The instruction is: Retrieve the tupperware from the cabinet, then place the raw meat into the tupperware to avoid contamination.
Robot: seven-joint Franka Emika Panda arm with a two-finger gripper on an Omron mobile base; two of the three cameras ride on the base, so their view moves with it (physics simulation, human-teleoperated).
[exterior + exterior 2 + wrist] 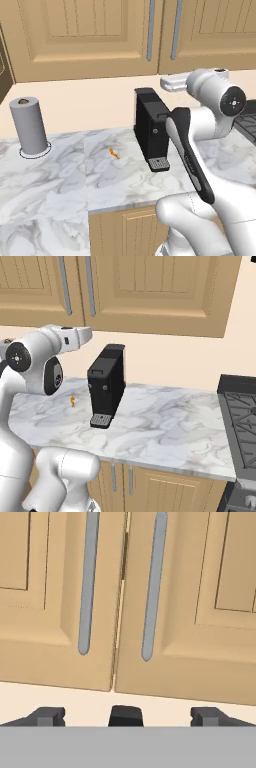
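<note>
Your gripper [127,716] is spread wide, holding nothing, up in front of the cabinet [60,637], doors shut, pointing at the gap btwn both handles. Raw meat [114,153] lies well below it, mid-counter [60,175], left of the coffee machine [151,129].

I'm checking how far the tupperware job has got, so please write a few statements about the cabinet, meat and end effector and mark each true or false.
1. The cabinet doors are shut. True.
2. The raw meat lies on the marble counter. True.
3. The end effector grips a door handle. False: it is open, short of both handles.
4. The meat sits right of the coffee machine in the left base view. False: it sits left of it.
5. The paper-towel roll lies on its side. False: it stands upright.
</note>
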